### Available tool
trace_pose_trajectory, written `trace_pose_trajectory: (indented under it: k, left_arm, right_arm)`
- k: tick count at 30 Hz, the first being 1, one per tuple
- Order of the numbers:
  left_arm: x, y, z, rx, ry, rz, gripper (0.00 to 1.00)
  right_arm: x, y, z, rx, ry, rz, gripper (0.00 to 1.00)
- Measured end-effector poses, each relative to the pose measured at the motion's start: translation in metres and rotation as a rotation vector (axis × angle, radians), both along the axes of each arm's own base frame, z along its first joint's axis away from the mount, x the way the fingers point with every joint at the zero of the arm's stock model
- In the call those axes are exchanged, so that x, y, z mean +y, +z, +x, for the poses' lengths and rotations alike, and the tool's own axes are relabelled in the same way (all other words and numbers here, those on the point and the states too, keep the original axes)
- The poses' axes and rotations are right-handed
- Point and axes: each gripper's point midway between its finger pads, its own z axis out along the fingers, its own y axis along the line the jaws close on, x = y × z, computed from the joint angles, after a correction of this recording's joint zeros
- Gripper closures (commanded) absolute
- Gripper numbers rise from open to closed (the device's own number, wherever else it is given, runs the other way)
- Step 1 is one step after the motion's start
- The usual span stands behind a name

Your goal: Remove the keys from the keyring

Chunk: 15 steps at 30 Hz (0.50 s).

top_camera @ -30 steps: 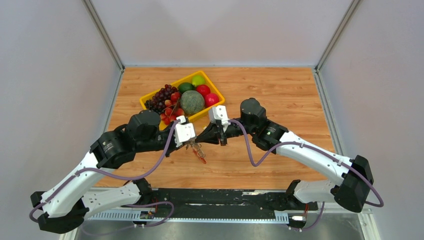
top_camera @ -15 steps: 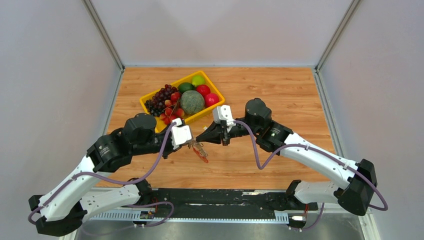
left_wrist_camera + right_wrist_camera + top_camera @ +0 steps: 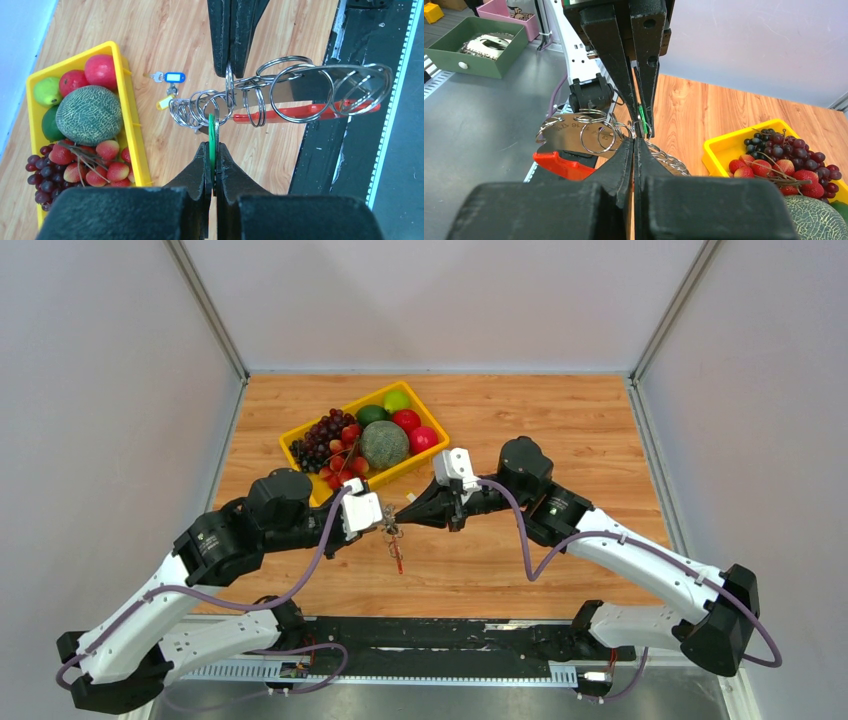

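Above the tabletop (image 3: 560, 420), the left gripper (image 3: 214, 150) clamps a green tag (image 3: 211, 127) while the right gripper (image 3: 231, 72) pinches one of the silver rings. Mid-separation, I judge; next, twist the tag off the keyring (image 3: 305, 112).

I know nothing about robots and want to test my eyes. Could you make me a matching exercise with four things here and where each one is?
Things:
1. melon
2. green tag
3. red clip
4. right gripper

Places or states:
A. pinched in the left gripper
B. shut on one of the silver rings
C. in the yellow tray
D. joined to the silver rings

Pairs: 1-C, 2-A, 3-D, 4-B
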Motion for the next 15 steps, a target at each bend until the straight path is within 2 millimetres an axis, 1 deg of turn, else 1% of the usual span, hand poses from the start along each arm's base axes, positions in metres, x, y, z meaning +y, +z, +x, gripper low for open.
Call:
trace_pose_trajectory:
  k: [5, 9, 12, 15]
  left_arm:
    - [0.001, 0.001, 0.001, -0.004, 0.005, -0.002, 1.0]
    - [0.001, 0.005, 0.004, -0.026, 0.02, -0.016, 1.0]
    - [0.002, 0.008, 0.006, -0.04, 0.028, -0.024, 1.0]
    - [0.002, 0.009, 0.006, -0.044, 0.028, -0.026, 1.0]
  right_arm:
    - [0.0, 0.003, -0.004, 0.007, 0.02, 0.007, 1.0]
    - [-0.001, 0.003, -0.008, 0.011, 0.043, 0.009, 1.0]
    - [0.0, -0.001, -0.009, 0.02, 0.053, 0.003, 1.0]
    - [0.004, -0.008, -0.007, 0.041, 0.062, -0.013, 1.0]
